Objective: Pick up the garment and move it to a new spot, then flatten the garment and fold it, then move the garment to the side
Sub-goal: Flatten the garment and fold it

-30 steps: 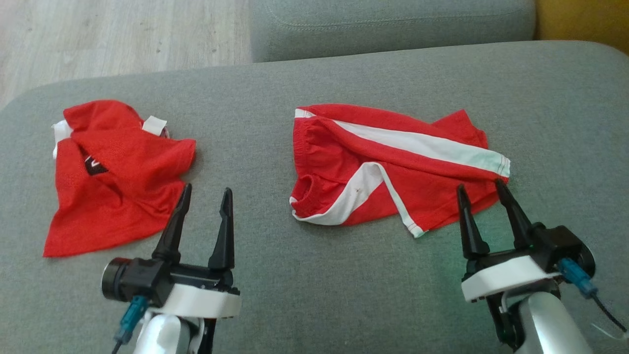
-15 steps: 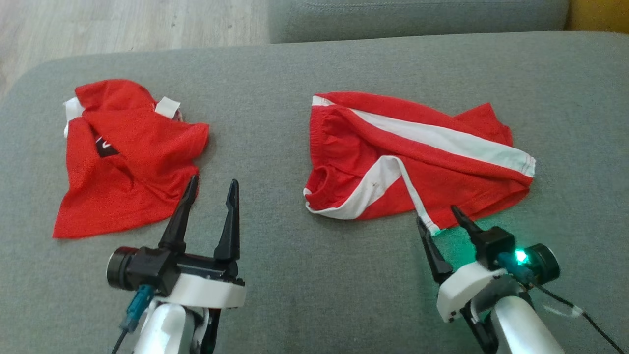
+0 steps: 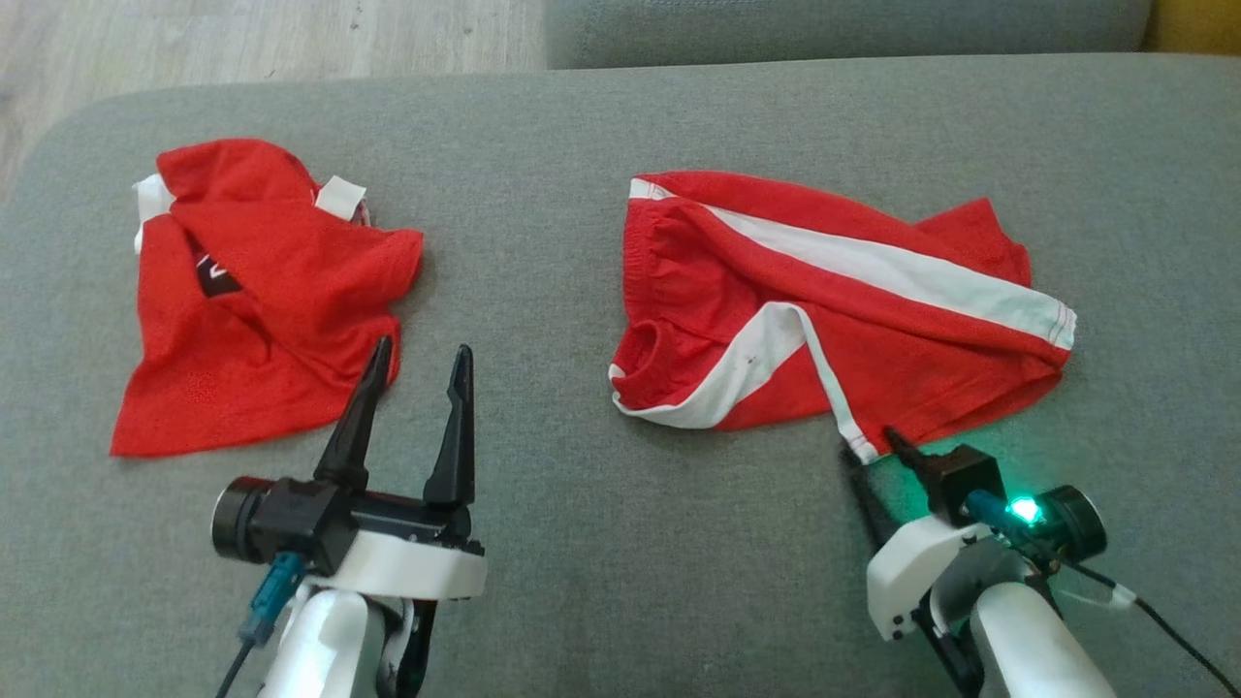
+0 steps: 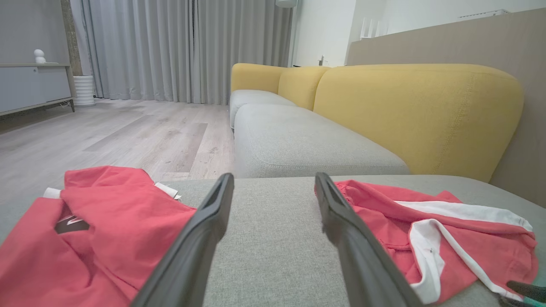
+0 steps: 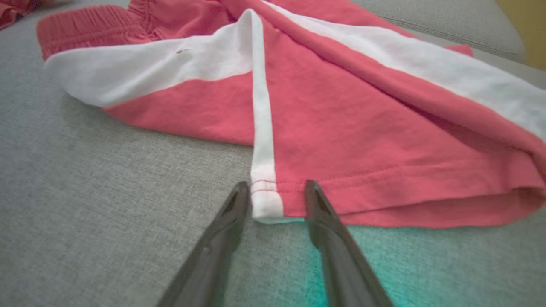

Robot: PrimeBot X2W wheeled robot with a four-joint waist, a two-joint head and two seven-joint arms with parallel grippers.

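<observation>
Straddles the white hem corner of the red shorts (image 3: 902, 368), rumpled right of centre on the grey cushion (image 3: 620, 582), with the right claw (image 5: 276, 187): jaws parted, not clamped. Holds the left claw (image 3: 423, 347) wide open beside a red shirt (image 3: 262, 320).
</observation>
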